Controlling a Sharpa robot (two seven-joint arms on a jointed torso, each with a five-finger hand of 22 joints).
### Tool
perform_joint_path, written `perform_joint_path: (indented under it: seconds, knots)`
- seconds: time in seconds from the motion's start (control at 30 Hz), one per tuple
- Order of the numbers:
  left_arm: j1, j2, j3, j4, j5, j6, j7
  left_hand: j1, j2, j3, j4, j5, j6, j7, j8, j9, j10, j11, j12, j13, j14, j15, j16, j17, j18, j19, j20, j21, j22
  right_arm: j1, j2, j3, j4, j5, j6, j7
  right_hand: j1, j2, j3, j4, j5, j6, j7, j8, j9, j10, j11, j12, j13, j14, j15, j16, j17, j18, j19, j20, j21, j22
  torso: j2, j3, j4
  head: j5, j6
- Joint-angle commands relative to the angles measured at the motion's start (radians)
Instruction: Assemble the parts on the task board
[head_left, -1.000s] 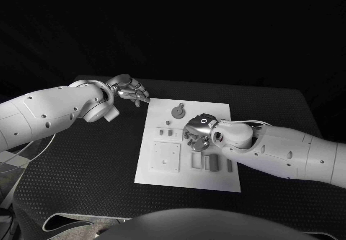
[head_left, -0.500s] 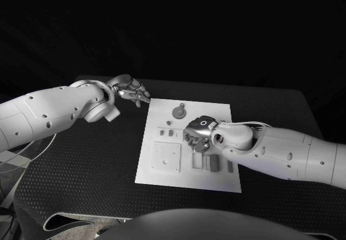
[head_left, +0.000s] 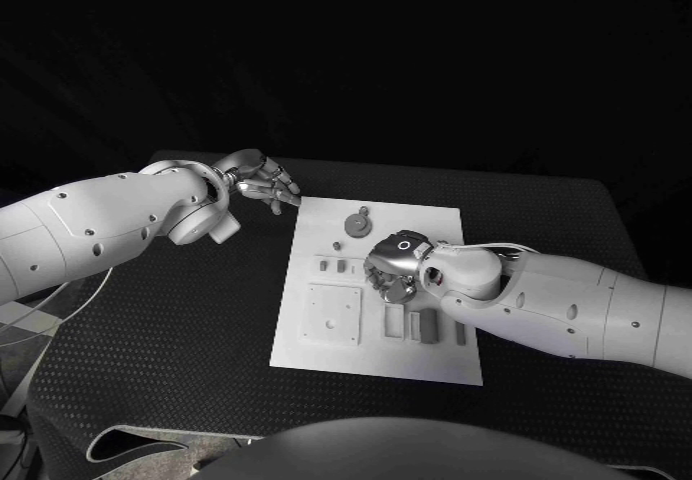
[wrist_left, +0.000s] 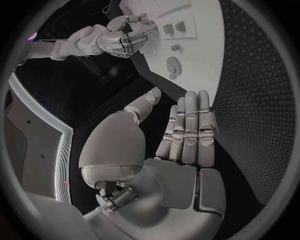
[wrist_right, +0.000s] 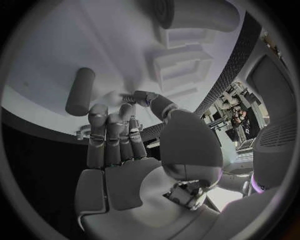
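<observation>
With my right hand (head_left: 392, 268) low over the task board (head_left: 440, 358), grasp state indeterminate, and my left hand (head_left: 260, 180) released, a misjudged descent risks displacing the cylindrical part (wrist_right: 80, 92)

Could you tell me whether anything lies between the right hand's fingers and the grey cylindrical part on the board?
Nothing visible does: the right hand hovers over the task board, with bare board between its fingers and the cylindrical part.
</observation>
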Motion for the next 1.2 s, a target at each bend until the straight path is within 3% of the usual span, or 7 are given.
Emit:
perform_joint_path:
  seconds: [0.03, 0.27, 0.57, 1.2]
  knots:
    - [0.001, 0.001, 0.000, 0.002, 0.000, 0.005, 0.008, -0.002, -0.001, -0.002, -0.002, 0.003, 0.002, 0.002, 0.000, -0.002, 0.000, 0.005, -0.006, 0.001, 0.008, -0.001, -0.006, 0.002, 0.000, 0.007, -0.002, 0.001, -0.001, -0.006, 0.001, -0.004, -0.006, -0.034, 0.007, 0.007, 0.004, 0.024, 0.001, -0.006, -0.001, 0.019, -0.006, 0.013, 0.008, 0.013, -0.011, 0.008, 0.002, 0.008, -0.013, 0.007, 0.002, 0.053, 0.012, -0.001, 0.011, 0.018, 0.000, -0.0001, -0.0001, 0.000, 0.000]
    - [0.001, 0.002, 0.000, 0.002, 0.000, 0.007, 0.007, -0.002, 0.000, -0.002, -0.002, 0.003, 0.002, 0.002, 0.000, -0.002, 0.000, 0.005, -0.006, 0.002, 0.008, -0.001, -0.006, 0.002, 0.000, 0.007, -0.002, 0.001, -0.001, -0.008, 0.004, -0.004, -0.004, -0.045, -0.007, 0.002, -0.004, 0.048, -0.005, -0.005, -0.001, 0.057, -0.022, 0.032, 0.025, 0.056, -0.028, 0.013, 0.001, 0.044, -0.026, 0.022, 0.007, 0.053, 0.036, -0.003, 0.042, 0.021, 0.000, -0.0001, -0.0002, -0.001, 0.000]
    - [0.001, 0.001, 0.000, 0.003, -0.001, 0.007, 0.005, -0.001, 0.000, -0.002, -0.003, 0.003, 0.002, 0.002, 0.000, -0.002, 0.000, 0.005, -0.006, 0.002, 0.008, -0.001, -0.007, 0.003, 0.000, 0.007, -0.002, 0.001, -0.001, -0.008, 0.006, -0.004, -0.003, -0.055, -0.004, -0.008, -0.036, 0.038, -0.025, 0.012, -0.002, 0.068, -0.029, 0.036, 0.034, 0.073, -0.034, 0.012, 0.000, 0.058, -0.031, 0.025, 0.009, 0.053, 0.044, -0.004, 0.058, 0.020, 0.000, -0.0003, -0.0002, -0.002, 0.000]
    - [0.000, 0.005, 0.000, 0.000, -0.002, 0.007, 0.007, 0.000, 0.000, -0.001, -0.004, 0.003, 0.002, 0.002, 0.000, -0.002, 0.000, 0.005, -0.007, 0.002, 0.008, -0.001, -0.008, 0.004, 0.000, 0.007, -0.002, 0.001, -0.001, -0.008, -0.001, -0.004, 0.008, -0.065, -0.050, -0.044, -0.042, 0.052, -0.021, 0.037, -0.001, 0.096, -0.044, 0.048, 0.050, 0.116, -0.049, 0.009, -0.003, 0.090, -0.044, 0.035, 0.015, 0.053, 0.061, -0.008, 0.071, 0.015, 0.000, 0.0003, -0.0001, -0.004, 0.000]
